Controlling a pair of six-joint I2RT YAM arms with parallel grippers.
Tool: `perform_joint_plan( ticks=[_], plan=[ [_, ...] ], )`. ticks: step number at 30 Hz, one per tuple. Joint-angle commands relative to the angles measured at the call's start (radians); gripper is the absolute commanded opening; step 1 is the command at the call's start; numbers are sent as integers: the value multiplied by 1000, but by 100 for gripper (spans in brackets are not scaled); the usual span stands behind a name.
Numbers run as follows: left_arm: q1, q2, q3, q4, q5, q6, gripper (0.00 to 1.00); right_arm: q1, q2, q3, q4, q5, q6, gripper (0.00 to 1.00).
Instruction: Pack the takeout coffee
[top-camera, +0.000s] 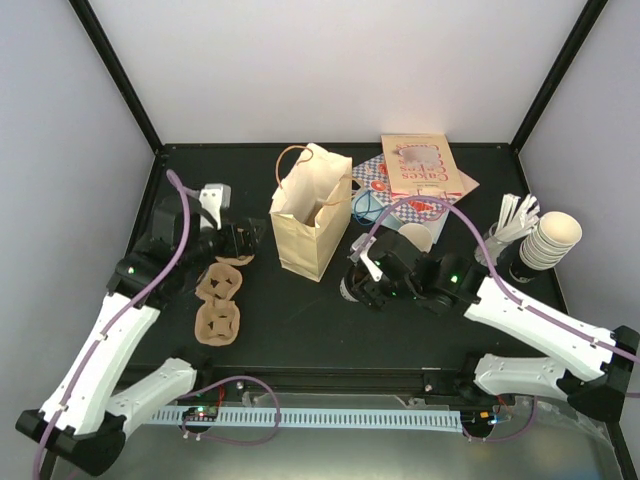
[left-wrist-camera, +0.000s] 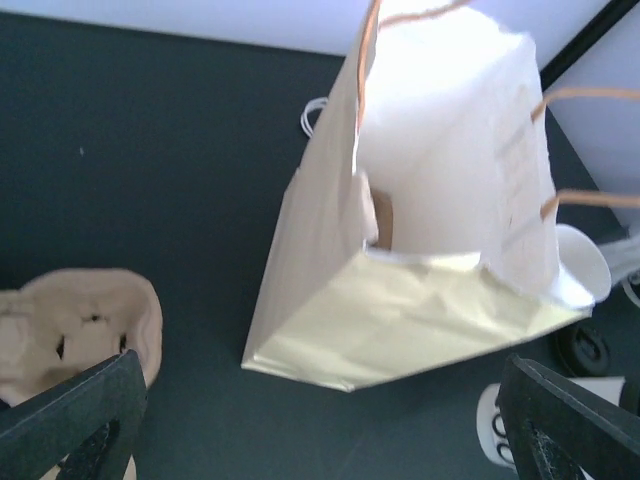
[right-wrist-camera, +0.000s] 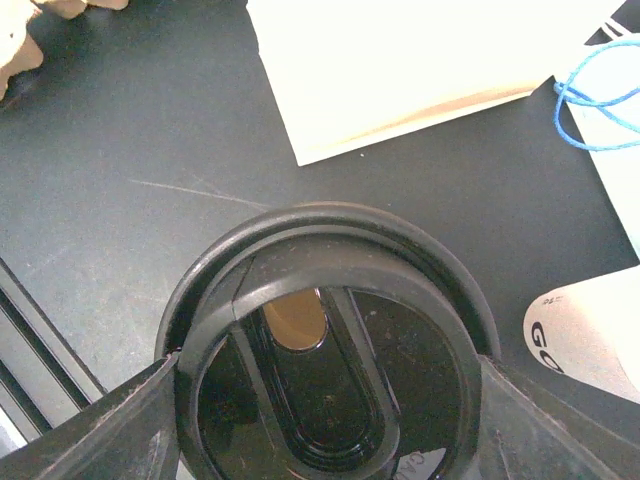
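Plainly, the takeout coffee (right-wrist-camera: 335, 365) is not yet packed. It is held above the dark table (top-camera: 300, 330) outside the tan paper bag (top-camera: 312, 212), near the bag's front right corner and not touching it. The right gripper (top-camera: 362, 275) has a finger pressed against each side of the round black lid, so it is clamped on the cup from above. A small tan patch shows on the lid's top.

The bag stands upright with its mouth gaping and its cord handles up. Its inside is washed out to white in the left wrist view, so I cannot tell what it holds.

The left gripper (left-wrist-camera: 325, 420) sits to the bag's left with its fingers spread wide and nothing between them.

Two brown moulded cup carriers (top-camera: 220, 300) lie just beside that arm (their wells hold nothing I can make out). A lidless cream cup (top-camera: 415, 238) with black lettering lies on its side to the right of the coffee. At the far right, stacked cream cups (top-camera: 552, 240) stand nested together. Printed packets (top-camera: 420, 170) lie to the right of the bag.
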Motion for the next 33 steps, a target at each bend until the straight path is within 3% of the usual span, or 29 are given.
perform_joint_plan(
  ticks=[1, 12, 21, 27, 33],
  plan=[
    [35, 100, 136, -56, -16, 110, 99, 4, -28, -13, 22, 15, 52, 66],
    [45, 422, 482, -158, -4, 260, 96, 4, -69, -22, 31, 13, 75, 64],
    [44, 663, 608, -161, 47, 270, 85, 4, -111, 8, 16, 26, 47, 63],
    [42, 783, 701, -213, 77, 264, 70, 4, -154, 36, -13, 66, 27, 62],
    [34, 867, 786, -301, 65, 278, 31, 4, -187, 95, -48, 108, 20, 63]
  ],
)
